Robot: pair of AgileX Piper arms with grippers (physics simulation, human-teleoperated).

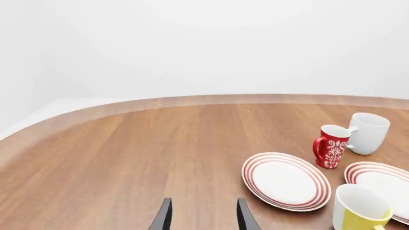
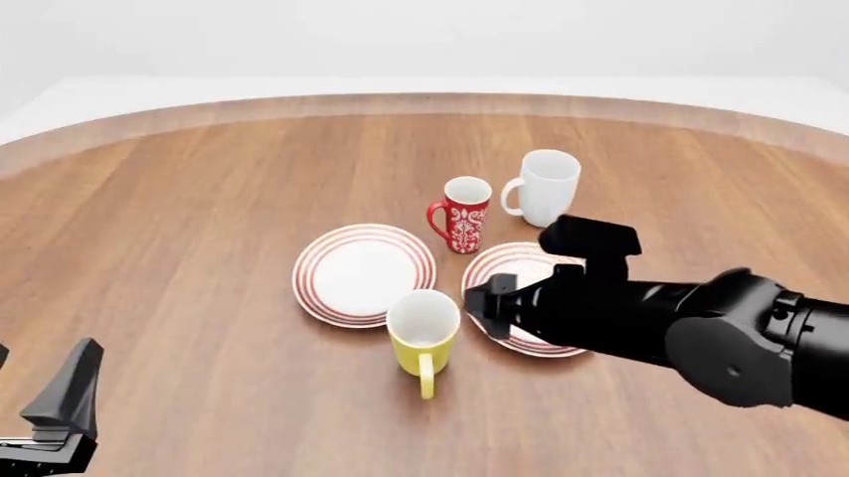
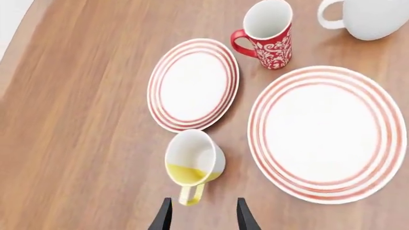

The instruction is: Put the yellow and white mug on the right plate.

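Your yellow and white mug (image 2: 424, 336) stands upright on the wooden worktop (image 2: 199, 229), mouth up, its handle pointing back toward your side. It sits just in front of the gap between two red-ringed plates, close to both rims and resting on neither. The right plate (image 3: 326, 132) lies just to the mug's right, bare. The smaller twin plate (image 2: 364, 273) lies just beyond the mug and to its left. A red patterned mug (image 2: 463, 214) stands beyond the mug, past the plates, and a plain white mug (image 2: 544, 187) stands just right of that one.

Your right pincer (image 3: 203, 213) hovers above the mug's handle, fingers parted and empty. Your left pincer (image 1: 203, 215) sits well to the mug's left, fingers parted, gripping nothing.
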